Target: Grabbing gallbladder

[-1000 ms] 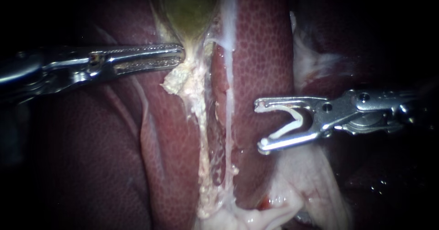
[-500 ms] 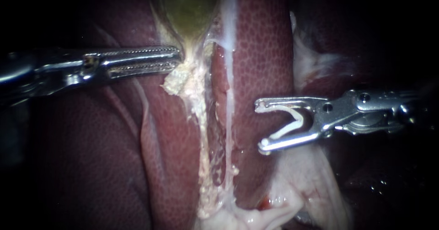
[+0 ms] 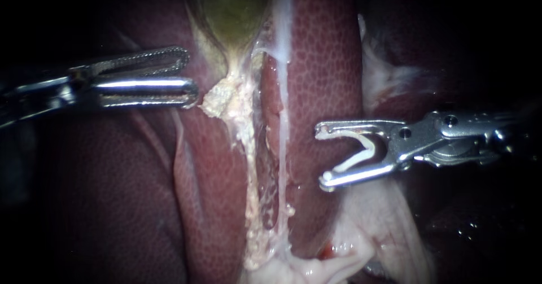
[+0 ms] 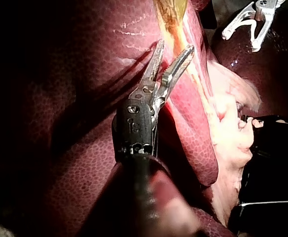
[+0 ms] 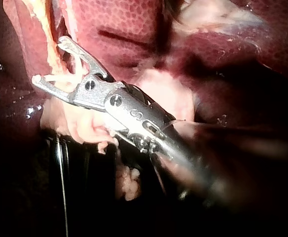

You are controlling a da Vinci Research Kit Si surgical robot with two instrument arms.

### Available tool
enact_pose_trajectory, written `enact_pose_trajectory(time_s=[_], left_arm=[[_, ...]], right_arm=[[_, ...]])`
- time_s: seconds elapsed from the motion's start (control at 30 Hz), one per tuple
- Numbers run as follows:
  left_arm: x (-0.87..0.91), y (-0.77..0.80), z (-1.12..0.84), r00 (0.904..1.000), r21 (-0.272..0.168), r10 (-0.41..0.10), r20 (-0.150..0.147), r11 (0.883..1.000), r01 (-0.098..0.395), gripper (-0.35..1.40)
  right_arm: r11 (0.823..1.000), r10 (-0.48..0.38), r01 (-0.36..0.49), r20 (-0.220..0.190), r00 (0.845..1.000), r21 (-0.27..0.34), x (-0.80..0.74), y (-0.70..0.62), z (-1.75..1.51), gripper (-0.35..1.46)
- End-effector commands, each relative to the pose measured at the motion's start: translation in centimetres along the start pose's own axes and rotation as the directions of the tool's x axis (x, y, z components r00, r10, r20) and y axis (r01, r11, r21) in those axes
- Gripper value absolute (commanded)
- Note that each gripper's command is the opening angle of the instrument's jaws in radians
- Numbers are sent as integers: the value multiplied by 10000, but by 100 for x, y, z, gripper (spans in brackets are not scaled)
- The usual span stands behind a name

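The greenish gallbladder (image 3: 234, 7) lies between lobes of dark red liver (image 3: 324, 64) and narrows into a pale ragged strip of tissue (image 3: 240, 114). My left instrument (image 3: 191, 73) comes in from the left with its toothed jaws open. Its tips stand just left of that narrowing and hold nothing. In the left wrist view the left instrument (image 4: 172, 53) is spread just short of the yellowish gallbladder (image 4: 169, 12). My right instrument (image 3: 322, 155) hovers over the liver to the right, jaws wide apart and holding a white V-shaped clip (image 3: 361, 148). The right wrist view shows the right instrument (image 5: 49, 60) carrying the clip (image 5: 67, 74).
A thin whitish strand (image 3: 282, 120) runs down beside the ragged strip. Pale fatty tissue (image 3: 372, 222) spreads below the right instrument. A black block (image 4: 267, 163) sits beside the tissue in the left wrist view. The edges of the endoscope view are dark.
My left instrument has drawn back to the left, away from the gallbladder's narrow end, and its jaws have spread wider. The right instrument has not moved.
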Motion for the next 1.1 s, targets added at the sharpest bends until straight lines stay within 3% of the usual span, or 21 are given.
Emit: enact_pose_trajectory(time_s=[0.03, 0.4, 0.63, 0.87, 1.1], left_arm=[[1, -2, 1, 10000, 9, 17, 3, 10000, -17, 37], [23, -13, 30, 9999, 136, 156, 39, 9998, -156, 37], [35, -11, 50, 9998, 184, 212, 56, 9996, -213, 37], [39, -4, 55, 9997, 207, 225, 87, 9995, -227, 29], [46, -2, 58, 9994, 181, 320, -112, 9993, -318, 14]], right_arm=[[10000, -1, 1, 0, 10000, 0, 0, 0, 0, 59], [10000, -1, 1, 0, 10000, 0, 0, 0, 0, 59], [10000, -2, 2, 0, 10000, 0, 0, 0, 0, 59], [10000, -2, 2, 0, 10000, 1, 0, 0, 0, 59], [10000, -1, 1, 0, 10000, 1, 0, 0, 0, 59]])
